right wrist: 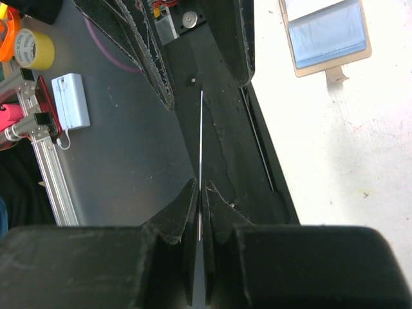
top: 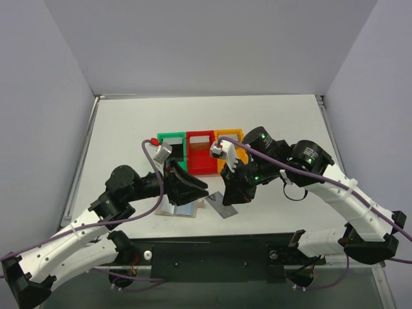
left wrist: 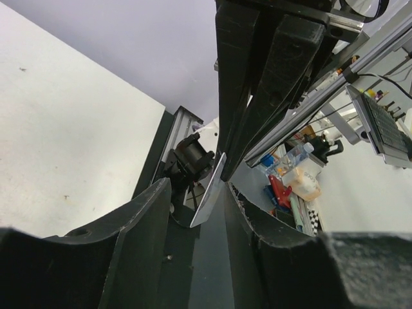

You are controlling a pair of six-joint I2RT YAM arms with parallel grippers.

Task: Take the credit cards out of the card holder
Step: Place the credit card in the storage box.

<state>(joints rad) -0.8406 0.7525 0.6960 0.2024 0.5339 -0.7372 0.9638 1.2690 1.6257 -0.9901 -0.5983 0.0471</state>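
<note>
While the credit card (right wrist: 201, 135) is clamped edge-on in the right pincer (right wrist: 201, 193), left pincer (left wrist: 196, 193) apart around it, card holder (right wrist: 328, 35) laid open on the worktop (right wrist: 360, 161), a drop could be caused by early release.

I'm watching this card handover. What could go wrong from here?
1. The right gripper pinches the card only at one end, so it may twist or slip.
2. The left gripper has not yet closed on it; releasing early would probably drop it onto the table.
</note>
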